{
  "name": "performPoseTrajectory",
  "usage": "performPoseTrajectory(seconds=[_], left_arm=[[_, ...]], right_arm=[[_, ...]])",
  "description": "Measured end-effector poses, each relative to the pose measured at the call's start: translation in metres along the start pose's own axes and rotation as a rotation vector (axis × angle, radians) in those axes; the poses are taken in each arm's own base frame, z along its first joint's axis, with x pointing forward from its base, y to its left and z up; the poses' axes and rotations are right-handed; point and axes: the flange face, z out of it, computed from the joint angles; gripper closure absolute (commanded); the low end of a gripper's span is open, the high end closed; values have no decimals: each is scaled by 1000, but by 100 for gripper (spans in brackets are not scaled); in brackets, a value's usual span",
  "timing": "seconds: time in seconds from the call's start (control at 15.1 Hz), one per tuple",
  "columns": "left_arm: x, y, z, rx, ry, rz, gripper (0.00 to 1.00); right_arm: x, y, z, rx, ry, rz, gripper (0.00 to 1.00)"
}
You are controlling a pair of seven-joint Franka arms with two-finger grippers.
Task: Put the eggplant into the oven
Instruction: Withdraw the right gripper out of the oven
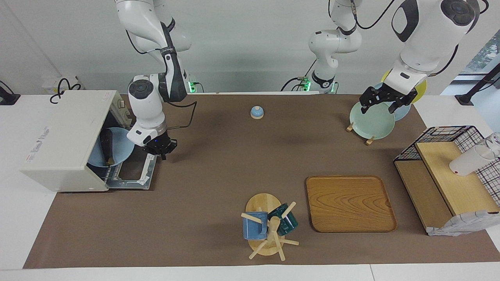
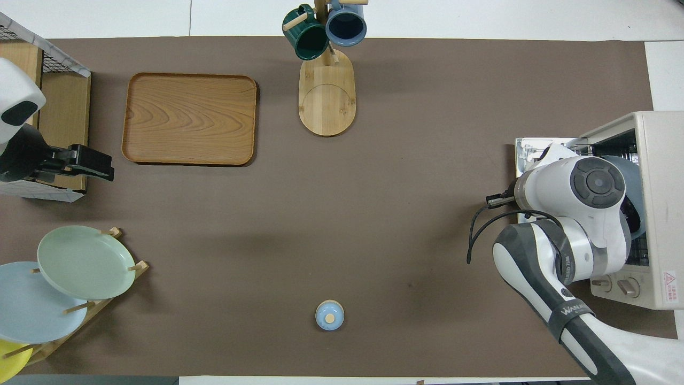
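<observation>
The off-white oven (image 1: 62,136) stands at the right arm's end of the table, its door (image 1: 134,171) dropped flat on the mat. The dark eggplant (image 1: 106,146) lies on a blue plate (image 1: 122,152) inside the oven's mouth. My right gripper (image 1: 159,151) hangs over the door's outer edge, clear of the plate, with nothing in it. In the overhead view the right arm covers most of the plate (image 2: 630,166) and door (image 2: 529,152) in front of the oven (image 2: 660,187). My left gripper (image 1: 384,102) waits open in the air at the left arm's end; it also shows in the overhead view (image 2: 93,164).
A small blue bell (image 1: 256,112) sits near the robots at mid-table. A mug tree (image 1: 269,230) and wooden tray (image 1: 349,203) lie farther out. A plate rack (image 1: 373,121) and a black wire basket (image 1: 445,134) with a white cup (image 1: 468,160) stand at the left arm's end.
</observation>
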Motion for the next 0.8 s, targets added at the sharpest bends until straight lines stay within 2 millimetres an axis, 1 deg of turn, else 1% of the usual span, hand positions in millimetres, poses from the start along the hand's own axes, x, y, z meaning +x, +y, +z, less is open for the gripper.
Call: performPoseTrajectory(seconds=[0.33,0.47,0.8], left_arm=[[0,0,0,0,0,0,0],[0,0,0,0,0,0,0],[0,0,0,0,0,0,0]], right_arm=[[-4,3,6,-21,-14,-19,100],[-5,4,7,-62,-17,-51,100],[-7,4,8,-98,-18,-31,100]])
